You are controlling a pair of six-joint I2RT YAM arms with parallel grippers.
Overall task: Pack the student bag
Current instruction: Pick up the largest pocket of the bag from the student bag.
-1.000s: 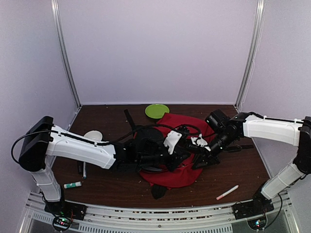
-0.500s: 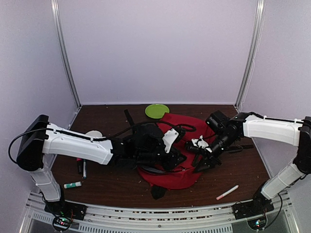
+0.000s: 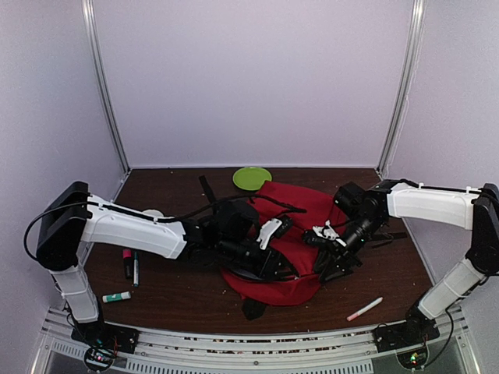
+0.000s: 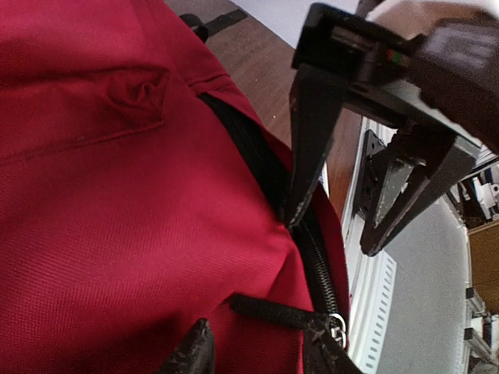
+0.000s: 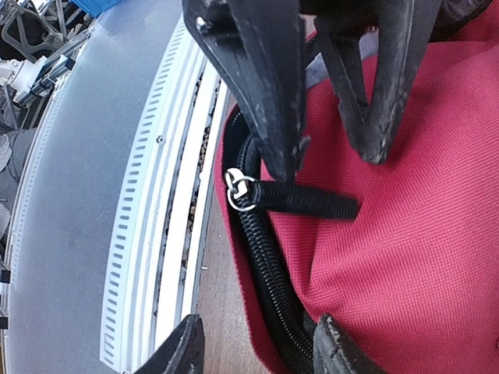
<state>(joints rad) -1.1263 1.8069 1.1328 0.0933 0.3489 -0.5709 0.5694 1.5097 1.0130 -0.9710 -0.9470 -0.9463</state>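
Centrally in the top view, the student bag [image 3: 300,206] lies flat on the brown table [image 3: 179,300], with both arms reaching in over it from the frame's side edges.

1. Bag status. The red fabric faces up. A black zipper [image 5: 269,273] runs along the bag's edge nearest the table's slotted front rail. A black webbing pull [image 5: 308,200] hangs from the slider by a small metal ring [image 5: 240,191] and lies across the red fabric. No view shows the bag's interior, so its contents cannot be told.

2. Left gripper [image 5: 334,156]. In the right wrist view it enters from the top of the frame with its fingers spread. One tip stands just above the webbing pull, at the ring end; the other rests over bare red fabric. Nothing is pinched between them.

3. Right gripper [image 4: 333,234]. In the left wrist view it enters from the upper right with its fingers spread. One tip sits at the zipper line; the other hangs off the bag's edge, over the rail. It pinches nothing.

4. Loose items outside the bag.
- Green plate [image 3: 252,178]: on the table just beyond the bag's far edge.
- Pink-and-white marker [image 3: 365,308]: lower right, near the front rail.
- Green-capped glue stick [image 3: 117,297]: lower left.
- Two pens [image 3: 131,263]: just above the glue stick, beside the left arm.
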